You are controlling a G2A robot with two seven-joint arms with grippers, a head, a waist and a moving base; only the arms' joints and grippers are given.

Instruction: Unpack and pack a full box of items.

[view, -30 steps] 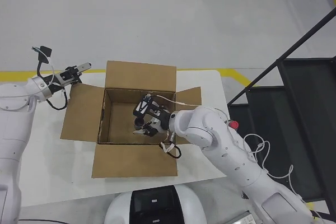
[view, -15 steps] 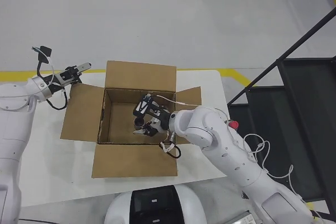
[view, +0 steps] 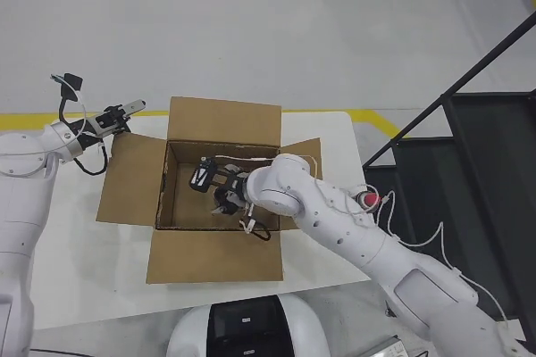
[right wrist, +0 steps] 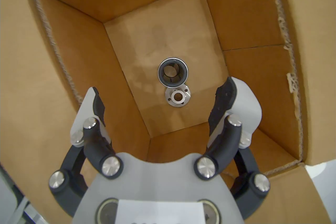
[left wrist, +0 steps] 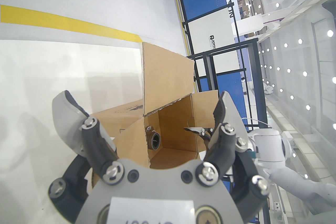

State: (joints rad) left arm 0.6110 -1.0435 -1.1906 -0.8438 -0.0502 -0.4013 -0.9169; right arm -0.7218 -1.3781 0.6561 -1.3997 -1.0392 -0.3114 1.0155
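Bearing [right wrist: 173,74] and flange [right wrist: 178,97] in open box [right wrist: 65,57]

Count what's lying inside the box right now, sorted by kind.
Black-rimmed cylindrical bushing: 1
Silver flanged collar: 1
Total on the floor of the cardboard box: 2

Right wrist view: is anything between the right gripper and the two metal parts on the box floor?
Nothing visible does. The right gripper hangs open over the box, and the bearing and flanged disc lie uncovered, side by side, on its floor.
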